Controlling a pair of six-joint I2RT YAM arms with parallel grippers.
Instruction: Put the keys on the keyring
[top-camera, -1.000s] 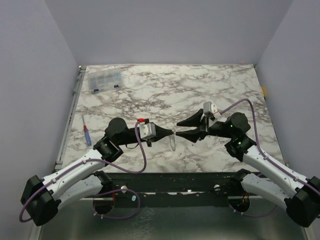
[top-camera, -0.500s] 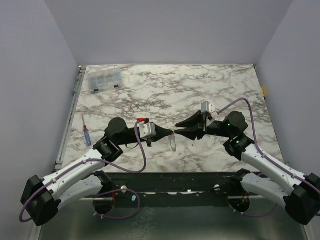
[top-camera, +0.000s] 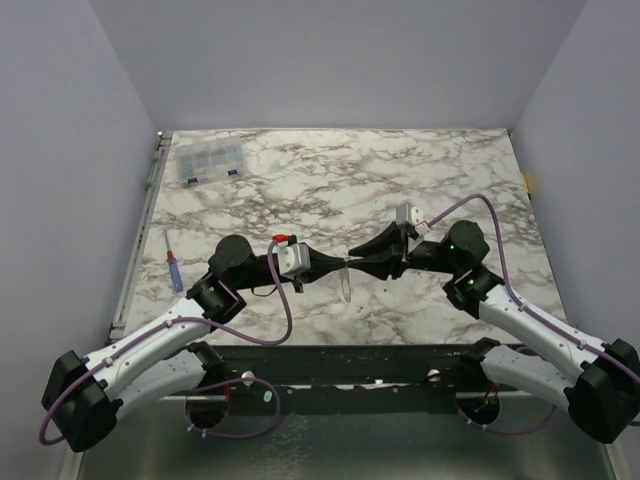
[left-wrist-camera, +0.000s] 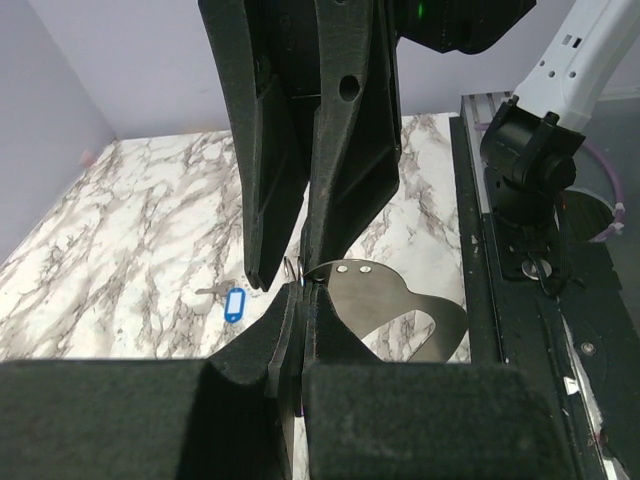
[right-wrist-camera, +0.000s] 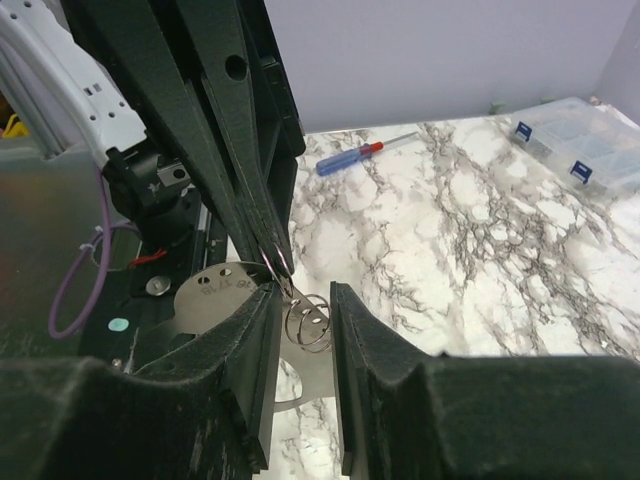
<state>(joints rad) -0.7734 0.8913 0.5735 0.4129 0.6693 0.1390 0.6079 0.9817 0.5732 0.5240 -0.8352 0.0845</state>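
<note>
My left gripper (top-camera: 341, 263) is shut on a thin silvery keyring (left-wrist-camera: 292, 268), held above the table; its jaws also show in the left wrist view (left-wrist-camera: 300, 291). A flat steel plate (left-wrist-camera: 392, 308) hangs from the ring and shows in the top view (top-camera: 345, 287). My right gripper (top-camera: 352, 258) is open and faces the left one tip to tip. Its fingers straddle coiled ring loops (right-wrist-camera: 309, 320) in the right wrist view (right-wrist-camera: 302, 300). A small blue tag (left-wrist-camera: 236, 303) and a grey key (left-wrist-camera: 209, 291) lie on the table beyond.
A clear compartment box (top-camera: 209, 160) stands at the back left. A blue-handled, red-tipped screwdriver (top-camera: 174, 270) lies by the table's left edge. Both also show in the right wrist view, the box (right-wrist-camera: 575, 145) and the screwdriver (right-wrist-camera: 352, 157). A dark rail runs along the near edge (top-camera: 330, 360).
My right gripper has moved left towards the left gripper, so its open fingers now reach the held ring. The left arm has stayed still.
</note>
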